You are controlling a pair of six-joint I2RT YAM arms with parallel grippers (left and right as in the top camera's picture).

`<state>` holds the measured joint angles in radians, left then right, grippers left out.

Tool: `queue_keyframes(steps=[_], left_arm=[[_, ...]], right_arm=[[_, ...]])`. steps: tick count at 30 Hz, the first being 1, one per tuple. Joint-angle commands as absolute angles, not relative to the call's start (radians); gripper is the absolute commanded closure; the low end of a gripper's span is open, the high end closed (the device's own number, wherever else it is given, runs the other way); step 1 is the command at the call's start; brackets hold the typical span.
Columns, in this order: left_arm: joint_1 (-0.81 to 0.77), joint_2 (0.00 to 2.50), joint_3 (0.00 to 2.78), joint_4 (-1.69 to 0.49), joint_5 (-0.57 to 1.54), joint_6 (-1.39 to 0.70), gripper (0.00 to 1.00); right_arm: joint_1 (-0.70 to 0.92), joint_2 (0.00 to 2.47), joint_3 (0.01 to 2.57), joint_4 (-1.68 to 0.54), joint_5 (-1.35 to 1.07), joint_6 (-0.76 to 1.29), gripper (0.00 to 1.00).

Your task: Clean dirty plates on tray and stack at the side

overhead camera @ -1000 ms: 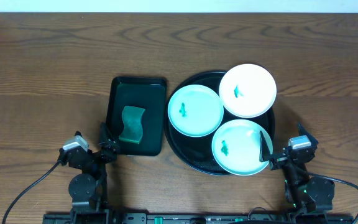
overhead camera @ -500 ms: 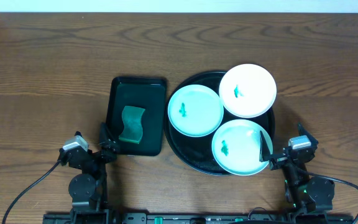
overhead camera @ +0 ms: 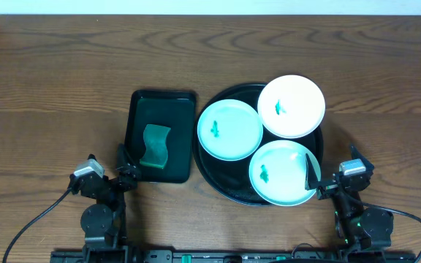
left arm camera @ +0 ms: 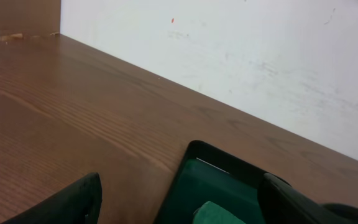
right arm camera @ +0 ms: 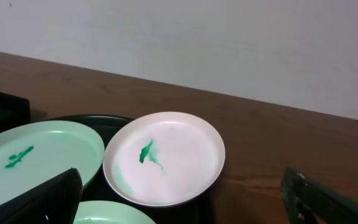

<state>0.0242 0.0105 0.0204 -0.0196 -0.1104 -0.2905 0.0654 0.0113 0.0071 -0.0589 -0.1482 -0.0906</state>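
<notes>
Three green-smeared plates (overhead camera: 229, 130) on black tray (overhead camera: 218, 180); left gripper (overhead camera: 126, 169) and right gripper (overhead camera: 333, 168) both spread wide, empty.

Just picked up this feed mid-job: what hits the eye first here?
The round black tray right of centre holds a white plate and two mint-green plates, all green-smeared. Left of it, a green sponge lies in a small rectangular tray. The left pincer and right pincer sit open and empty at the near edge.

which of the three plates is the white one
The white plate at the back right of the black tray. The left plate and the near plate are pale mint green.
</notes>
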Motion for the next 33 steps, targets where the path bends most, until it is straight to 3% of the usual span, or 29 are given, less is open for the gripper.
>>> queue_keyframes(steps=[1, 24, 33], left_arm=[[0.022, 0.004, 0.004, -0.063, -0.121, -0.281, 0.2], [0.022, 0.007, 0.123, -0.075, 0.042, -0.326, 0.2], [0.022, 0.132, 0.398, -0.237, 0.056, -0.327, 0.2]], right_arm=[[0.073, 0.007, 0.006, -0.064, -0.139, -0.08, 0.01], [0.073, 0.007, 0.046, -0.078, -0.175, -0.015, 0.01], [0.073, 0.054, 0.312, -0.321, -0.123, 0.029, 0.01]])
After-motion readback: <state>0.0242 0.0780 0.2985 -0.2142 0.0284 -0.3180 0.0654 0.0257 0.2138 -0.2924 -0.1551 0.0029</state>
